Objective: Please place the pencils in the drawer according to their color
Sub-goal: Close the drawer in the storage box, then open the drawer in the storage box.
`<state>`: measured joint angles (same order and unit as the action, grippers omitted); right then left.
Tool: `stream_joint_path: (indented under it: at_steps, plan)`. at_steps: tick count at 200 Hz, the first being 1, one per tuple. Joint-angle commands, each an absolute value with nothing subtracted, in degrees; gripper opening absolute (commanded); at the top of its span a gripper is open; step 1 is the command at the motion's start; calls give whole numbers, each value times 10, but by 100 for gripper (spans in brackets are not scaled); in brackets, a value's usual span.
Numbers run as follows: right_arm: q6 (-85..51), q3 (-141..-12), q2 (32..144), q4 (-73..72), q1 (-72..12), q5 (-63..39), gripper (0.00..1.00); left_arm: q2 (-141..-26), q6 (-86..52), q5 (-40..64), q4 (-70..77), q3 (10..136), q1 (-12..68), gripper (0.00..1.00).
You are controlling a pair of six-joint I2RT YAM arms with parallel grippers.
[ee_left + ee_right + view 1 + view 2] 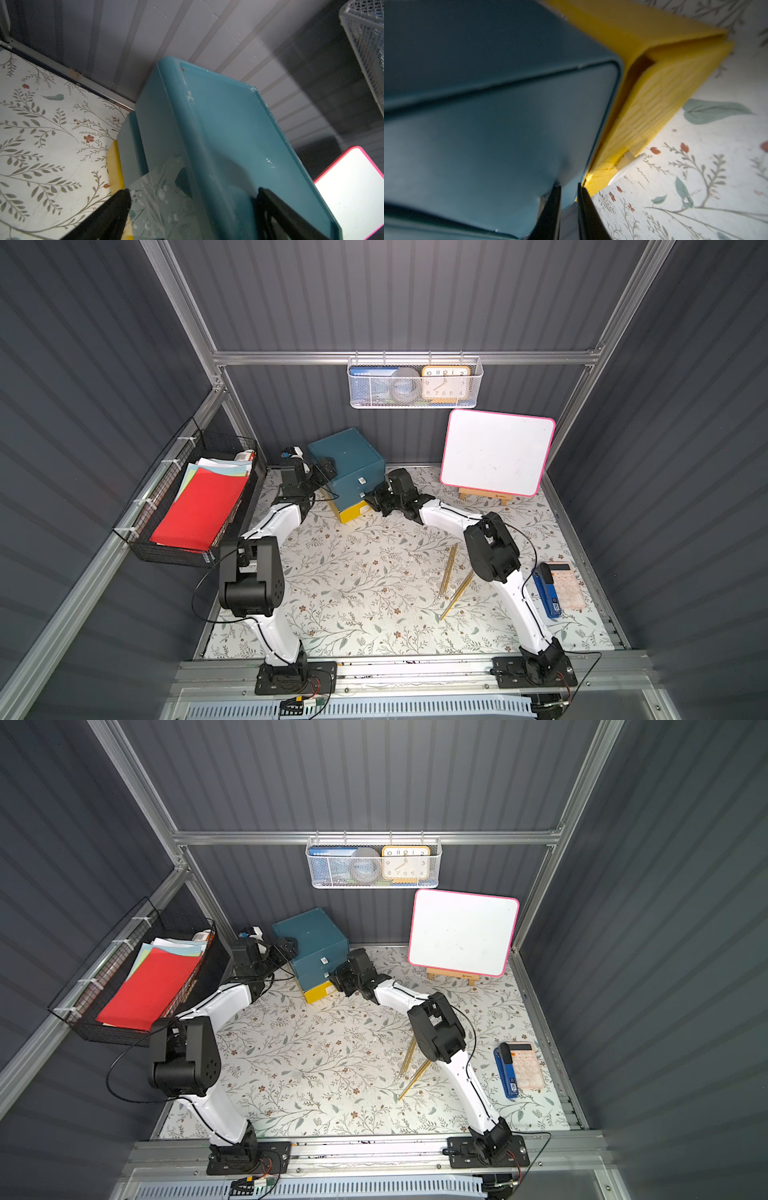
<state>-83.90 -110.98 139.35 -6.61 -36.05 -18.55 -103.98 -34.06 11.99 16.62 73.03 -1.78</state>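
Top views both show the pencils [449,570] lying loose on the floral surface [353,593], right of centre in the lower half of the frame. They are long, thin and gold-yellow. Some run almost straight up the frame side by side, and others slant beside them toward the lower left, so the two groups draw close at their lower ends. How many there are is too fine to count. Their upper ends lie just beside the right arm's black elbow [492,551], which covers part of them in a top view [415,1075].

The pencils lie well apart from the teal cabinet [347,460], which stands left of centre in the upper middle of the frame, against the back wall. Its bottom drawer, the yellow drawer [353,512], sticks out a little past the teal fronts. The right wrist view shows it ajar, with a dark gap behind its textured front and a white tab [627,168] on it.

The left gripper [194,192] is spread wide, with one finger low beside the cabinet's side and the other over its top. The right gripper [569,191] sits at the lower corner of a teal drawer front [488,135]. Its fingers [550,209] are nearly together with a narrow slit between them. I cannot tell whether they pinch a handle.
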Motion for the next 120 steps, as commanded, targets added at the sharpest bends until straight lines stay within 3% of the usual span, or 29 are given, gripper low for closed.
stream_joint_path:
  at_steps: [1,29,55,120]
  plan:
    - [-827,-1098,1378,-83,-362,-184,20,-1042,-318,123,114,710,-5,100]
    - [-808,-1025,1325,-72,-363,-154,21,-1040,-316,124,112,714,-5,100]
    - [-788,-979,1292,-45,-365,-103,32,-1041,-317,127,113,715,-5,100]
    - [-798,-1039,1355,-15,-371,-102,38,-1043,-317,128,114,715,-5,100]
